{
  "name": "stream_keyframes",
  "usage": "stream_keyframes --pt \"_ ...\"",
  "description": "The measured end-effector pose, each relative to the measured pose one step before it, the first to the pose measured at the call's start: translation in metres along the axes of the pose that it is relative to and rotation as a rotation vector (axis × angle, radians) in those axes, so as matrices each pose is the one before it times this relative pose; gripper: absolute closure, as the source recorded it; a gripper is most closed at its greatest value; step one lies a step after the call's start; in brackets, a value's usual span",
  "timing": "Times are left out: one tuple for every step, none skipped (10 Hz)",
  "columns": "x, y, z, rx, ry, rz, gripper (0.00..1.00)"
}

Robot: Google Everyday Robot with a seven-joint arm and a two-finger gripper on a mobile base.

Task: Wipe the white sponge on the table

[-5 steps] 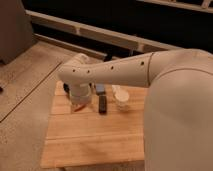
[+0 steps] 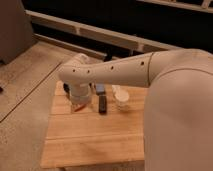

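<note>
The white sponge, a small pale bluish block, lies at the far side of the wooden table, just behind a black bar. My white arm reaches in from the right across the table's far half. Its wrist points down, and the gripper hangs under it well above the table's far left part. That puts the gripper a short way left of the sponge and the bar. The wrist housing hides most of the gripper. Something small and orange shows right beneath it.
A small white cup stands right of the black bar. My own white body fills the right side of the view. Speckled floor lies left of the table, and a dark wall with rails runs behind it.
The wrist and gripper have stayed still above the table's far left part. The sponge, the bar and the cup lie where they were.
</note>
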Motion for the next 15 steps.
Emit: stream_keyframes --pt "0.0 0.00002 0.00001 -0.00001 -0.00001 -0.0001 0.35" --pt "0.0 -0.00003 0.00001 0.00004 0.00003 0.00005 0.35" --pt "0.00001 0.00002 0.00001 0.00001 0.0 -0.0001 0.35" --pt "-0.00001 -0.00002 -0.00002 0.0 -0.00003 0.00007 0.35" --pt "-0.00001 -0.00001 -0.00002 0.0 -0.00003 0.0 0.35" --pt "0.0 0.00004 0.00001 -0.00001 0.00001 -0.00006 0.35" --pt "-0.00009 0.00015 0.00008 0.00024 0.0004 -0.0002 0.35" --pt "-0.00092 -0.00006 0.00042 0.00286 0.00128 -0.00068 0.35" --pt "-0.00669 -0.00113 0.00003 0.01418 -0.00185 -0.00866 0.35" --pt "-0.01873 -0.00661 0.00155 0.03678 -0.00627 -0.02246 0.35" --pt "-0.01812 -0.01089 0.00303 0.02828 -0.00491 -0.01341 0.35" --pt "-0.02003 -0.01432 0.00389 0.02227 -0.00962 -0.00775 0.35" --pt "-0.01632 -0.01133 0.00329 0.01004 -0.0093 -0.00711 0.35" --pt "-0.01604 -0.00831 0.00297 0.00438 -0.01366 -0.01184 0.35" --pt "-0.01313 -0.00559 0.00176 -0.01152 -0.01557 -0.00669 0.35"
